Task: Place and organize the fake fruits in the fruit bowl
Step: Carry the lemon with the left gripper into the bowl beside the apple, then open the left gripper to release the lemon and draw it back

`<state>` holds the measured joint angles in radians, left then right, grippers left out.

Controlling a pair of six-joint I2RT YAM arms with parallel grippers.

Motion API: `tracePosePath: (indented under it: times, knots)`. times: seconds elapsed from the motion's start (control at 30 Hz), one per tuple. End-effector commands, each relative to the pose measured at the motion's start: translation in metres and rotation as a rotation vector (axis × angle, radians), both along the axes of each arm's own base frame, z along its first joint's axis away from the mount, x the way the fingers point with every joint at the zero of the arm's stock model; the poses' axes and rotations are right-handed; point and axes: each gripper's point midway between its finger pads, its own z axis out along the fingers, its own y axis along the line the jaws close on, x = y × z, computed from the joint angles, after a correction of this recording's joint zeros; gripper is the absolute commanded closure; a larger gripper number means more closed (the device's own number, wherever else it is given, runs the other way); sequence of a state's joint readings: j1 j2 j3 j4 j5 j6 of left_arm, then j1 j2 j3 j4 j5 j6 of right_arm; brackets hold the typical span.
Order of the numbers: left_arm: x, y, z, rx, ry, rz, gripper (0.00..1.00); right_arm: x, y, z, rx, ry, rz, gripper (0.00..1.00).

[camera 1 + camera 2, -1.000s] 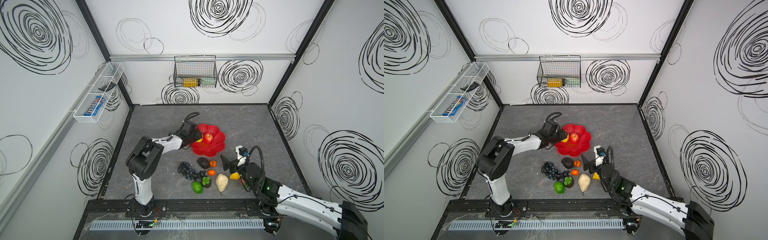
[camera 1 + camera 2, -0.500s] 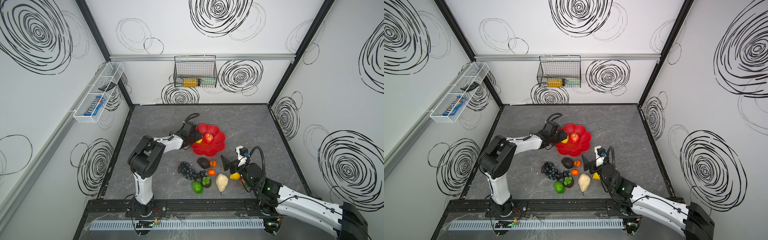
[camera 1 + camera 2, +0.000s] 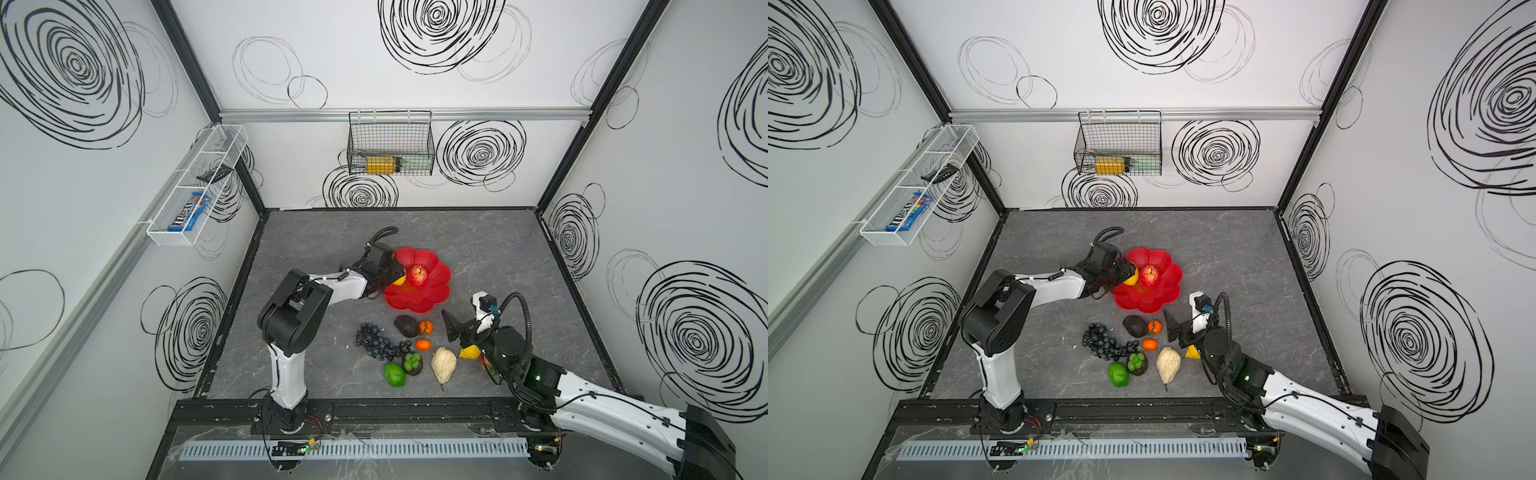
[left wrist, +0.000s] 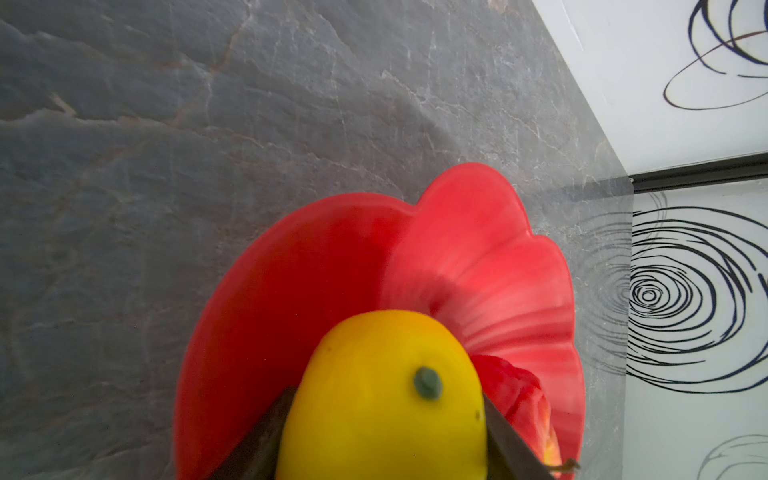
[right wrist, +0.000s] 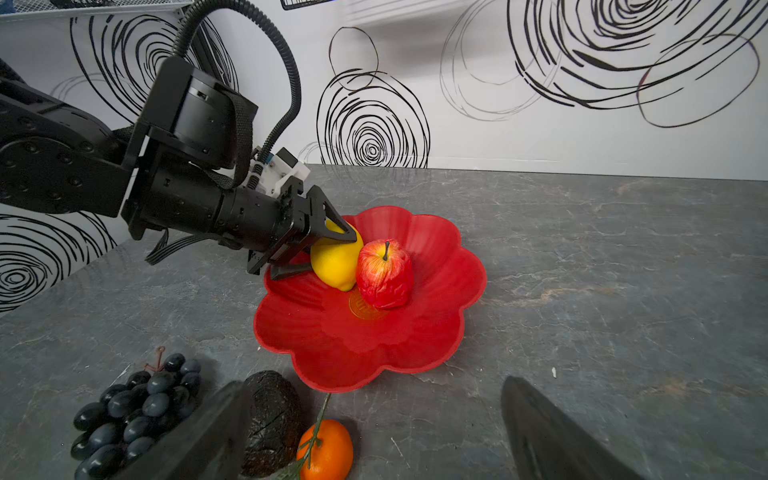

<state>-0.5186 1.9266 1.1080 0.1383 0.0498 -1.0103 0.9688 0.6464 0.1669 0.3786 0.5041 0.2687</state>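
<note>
The red flower-shaped fruit bowl (image 3: 432, 300) (image 3: 1156, 300) (image 5: 374, 345) sits mid-table. A red apple (image 3: 417, 276) (image 5: 384, 274) stands upright near its gold centre. My left gripper (image 3: 397, 277) (image 4: 386, 395) (image 5: 324, 257) is shut on a yellow lemon (image 3: 1130, 279) (image 4: 386, 374), which sits low in the bowl and touches the apple. My right gripper (image 3: 463, 320) (image 5: 374, 386) hangs open in front of the bowl, beside a black avocado (image 5: 272, 419) and an orange (image 5: 328, 453). On the table lie grapes (image 3: 376, 343), a second orange (image 3: 423, 345), green fruits (image 3: 395, 374), a cream lumpy fruit (image 3: 444, 365) and another yellow fruit (image 3: 469, 352).
A black wire basket (image 3: 390, 143) holding a yellow-labelled bottle hangs on the back wall. On the left wall, a white wire basket (image 3: 195, 187) holds a blue candy packet. Walls enclose the table on three sides.
The left arm's elbow has shifted slightly; its gripper and the lemon stay at the same spot in the bowl. The right arm has not moved.
</note>
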Motion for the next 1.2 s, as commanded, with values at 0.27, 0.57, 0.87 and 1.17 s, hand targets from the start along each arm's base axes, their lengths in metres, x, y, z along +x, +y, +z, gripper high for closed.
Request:
tracePosePath:
  times: [0.27, 0.57, 0.87, 1.17]
  knots:
    - [0.018, 0.004, 0.013, -0.032, -0.043, 0.051, 0.32, 0.001, -0.002, 0.004, 0.028, -0.013, -0.006, 0.03]
    - [0.015, 0.008, 0.027, -0.04, -0.072, 0.069, 0.27, 0.001, -0.002, 0.003, 0.028, -0.011, -0.006, 0.03]
    - [0.012, 0.01, 0.038, -0.045, -0.09, 0.069, 0.27, 0.001, -0.002, 0.004, 0.029, -0.011, -0.008, 0.03]
    - [-0.009, 0.013, 0.088, -0.05, -0.207, 0.016, 0.26, 0.003, -0.004, 0.006, 0.024, 0.051, -0.033, 0.03]
